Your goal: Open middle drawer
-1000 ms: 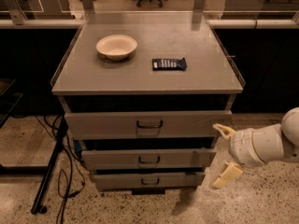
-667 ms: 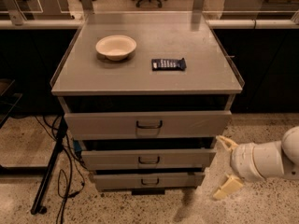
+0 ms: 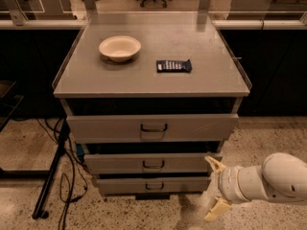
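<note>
The middle drawer point(image 3: 152, 163) is a shallow grey metal front with a small dark loop handle point(image 3: 153, 165), between the taller top drawer point(image 3: 152, 127) and the lowest drawer point(image 3: 153, 185). All three fronts stand slightly out from the cabinet. My gripper point(image 3: 214, 189) is at the lower right, beside the right end of the middle and lowest drawers, low near the floor. Its two cream fingers point(image 3: 215, 164) are spread apart and hold nothing. It does not touch the handle.
On the cabinet top point(image 3: 151, 78) sit a cream bowl point(image 3: 120, 47) and a dark snack packet point(image 3: 173, 65). A black stand leg point(image 3: 50, 174) and cables point(image 3: 72, 176) lie on the speckled floor at the left. Dark counters run behind.
My gripper and arm have moved down and to the left, closer to the drawer fronts. The drawers, bowl and packet have not moved.
</note>
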Tool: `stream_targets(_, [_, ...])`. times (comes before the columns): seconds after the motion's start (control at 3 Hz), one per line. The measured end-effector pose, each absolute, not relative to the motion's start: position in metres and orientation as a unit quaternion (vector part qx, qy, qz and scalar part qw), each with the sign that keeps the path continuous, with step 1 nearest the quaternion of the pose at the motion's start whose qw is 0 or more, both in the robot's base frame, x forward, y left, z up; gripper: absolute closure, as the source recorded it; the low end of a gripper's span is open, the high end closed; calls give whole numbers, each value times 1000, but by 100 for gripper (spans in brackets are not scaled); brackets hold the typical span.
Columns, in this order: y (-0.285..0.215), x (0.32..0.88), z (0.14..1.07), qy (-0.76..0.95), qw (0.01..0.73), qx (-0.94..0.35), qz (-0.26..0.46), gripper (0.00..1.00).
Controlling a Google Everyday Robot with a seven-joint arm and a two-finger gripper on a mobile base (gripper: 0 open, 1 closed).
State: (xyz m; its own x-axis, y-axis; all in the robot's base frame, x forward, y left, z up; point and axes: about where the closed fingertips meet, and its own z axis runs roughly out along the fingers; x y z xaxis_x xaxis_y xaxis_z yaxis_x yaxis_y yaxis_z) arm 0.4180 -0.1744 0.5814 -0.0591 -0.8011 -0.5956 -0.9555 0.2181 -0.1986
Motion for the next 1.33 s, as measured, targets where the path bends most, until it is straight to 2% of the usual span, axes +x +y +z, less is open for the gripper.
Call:
stream_targets(0.33, [-156,423,549,715,284,-627,122,0])
stream_targets(1.0, [-147,431,547,709,287,-633,120,0])
stream_targets(1.33, [-124,464,533,682,306,-655,106,0])
